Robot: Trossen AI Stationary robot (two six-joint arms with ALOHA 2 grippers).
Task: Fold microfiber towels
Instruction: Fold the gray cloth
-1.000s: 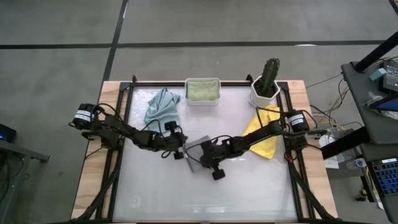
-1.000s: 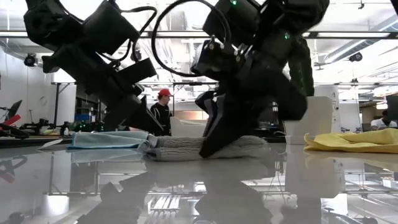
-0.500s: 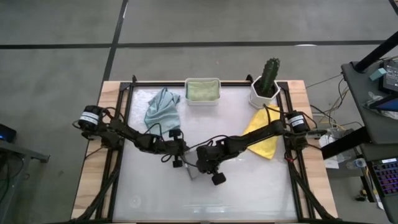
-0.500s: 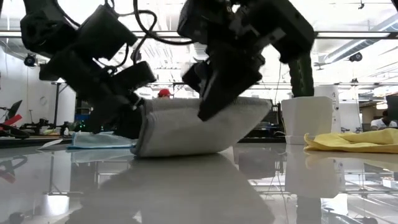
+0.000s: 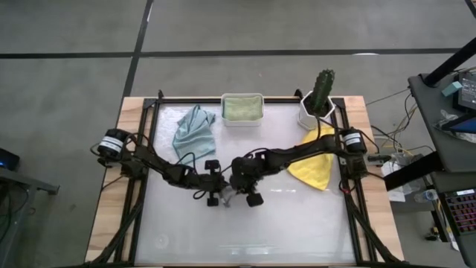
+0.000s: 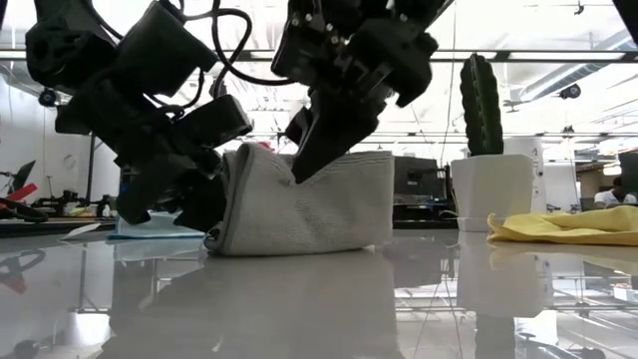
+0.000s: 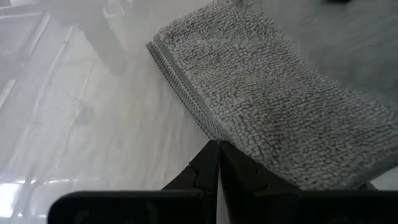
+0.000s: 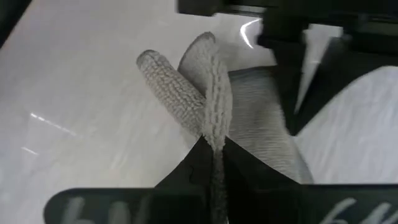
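Two black arms w/ chunky joints, looped black cables, white-labelled round motors at bases, thin dark pointy fingers.

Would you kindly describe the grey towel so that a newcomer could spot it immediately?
Start at the white table and look near its middle, where the two dark arms meet. There the left gripper and the right gripper each pinch an edge of the grey towel, holding it folded and upright. The pale blue-grey towel and the yellow towel lie flat and unheld.
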